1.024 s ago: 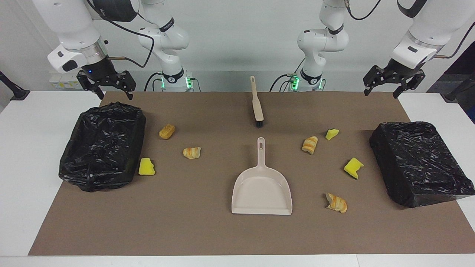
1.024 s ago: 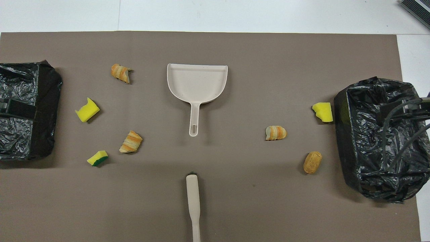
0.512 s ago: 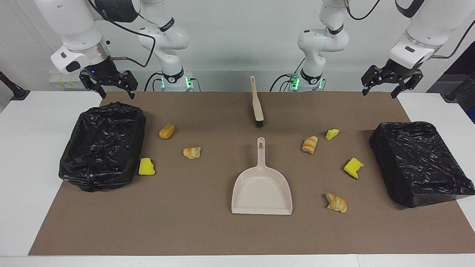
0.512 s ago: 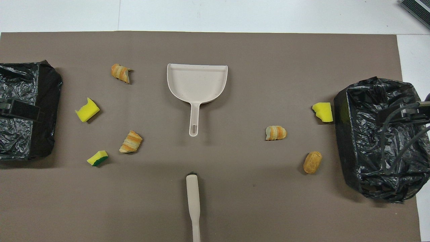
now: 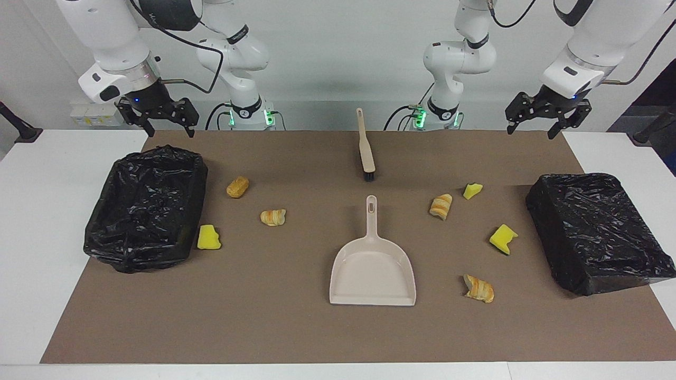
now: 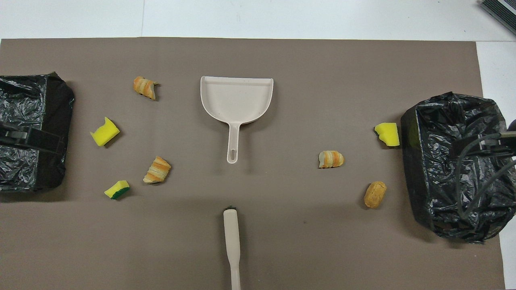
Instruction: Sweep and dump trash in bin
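While both arms are hovering high, you are seeing this:
Right gripper (image 5: 157, 117): hanging spread open, holding nothing, over the open bin (image 5: 145, 206).
Trash (image 5: 272, 217): lying scattered on the mat (image 5: 264, 316) around the dustpan (image 5: 373, 272) and brush (image 5: 365, 148).
Left gripper (image 5: 544, 113): hanging spread open, holding nothing, near the covered bin (image 5: 597, 232).

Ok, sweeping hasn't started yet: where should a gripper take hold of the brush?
Probably on the brush's slim beige handle, coming from above. It lies flat on the mat, handle toward the robots, bristles toward the dustpan, nothing beside it.
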Action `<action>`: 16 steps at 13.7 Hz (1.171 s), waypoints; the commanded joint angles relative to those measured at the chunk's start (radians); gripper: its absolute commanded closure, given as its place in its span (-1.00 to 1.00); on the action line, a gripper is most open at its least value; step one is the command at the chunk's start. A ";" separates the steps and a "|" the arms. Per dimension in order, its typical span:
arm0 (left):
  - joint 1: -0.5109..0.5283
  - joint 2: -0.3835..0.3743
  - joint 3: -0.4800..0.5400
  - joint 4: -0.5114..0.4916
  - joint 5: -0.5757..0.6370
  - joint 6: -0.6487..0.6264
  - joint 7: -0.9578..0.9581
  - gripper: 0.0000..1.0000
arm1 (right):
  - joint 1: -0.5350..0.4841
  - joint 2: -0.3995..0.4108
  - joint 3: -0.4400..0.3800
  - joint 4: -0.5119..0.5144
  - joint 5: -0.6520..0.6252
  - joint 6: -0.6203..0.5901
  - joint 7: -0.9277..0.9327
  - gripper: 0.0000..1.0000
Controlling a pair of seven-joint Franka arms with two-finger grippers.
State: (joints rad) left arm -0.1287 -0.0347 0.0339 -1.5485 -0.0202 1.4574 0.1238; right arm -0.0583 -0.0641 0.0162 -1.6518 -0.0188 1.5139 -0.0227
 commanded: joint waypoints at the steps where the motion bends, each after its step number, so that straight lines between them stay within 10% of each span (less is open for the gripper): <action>1: -0.051 -0.079 0.006 -0.114 -0.001 0.049 -0.006 -1.00 | -0.008 -0.025 0.007 -0.029 0.005 0.009 -0.023 -1.00; 6: -0.228 -0.235 0.006 -0.450 -0.010 0.220 -0.128 -1.00 | -0.008 -0.023 0.005 -0.028 0.005 0.011 -0.023 -1.00; 16: -0.708 -0.278 0.004 -0.809 -0.049 0.539 -0.662 -1.00 | 0.015 -0.016 0.007 -0.016 0.010 0.020 -0.082 -1.00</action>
State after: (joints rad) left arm -0.7490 -0.2854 0.0183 -2.2679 -0.0613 1.9094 -0.4449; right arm -0.0551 -0.0643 0.0174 -1.6521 -0.0175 1.5161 -0.0700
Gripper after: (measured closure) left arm 0.000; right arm 0.000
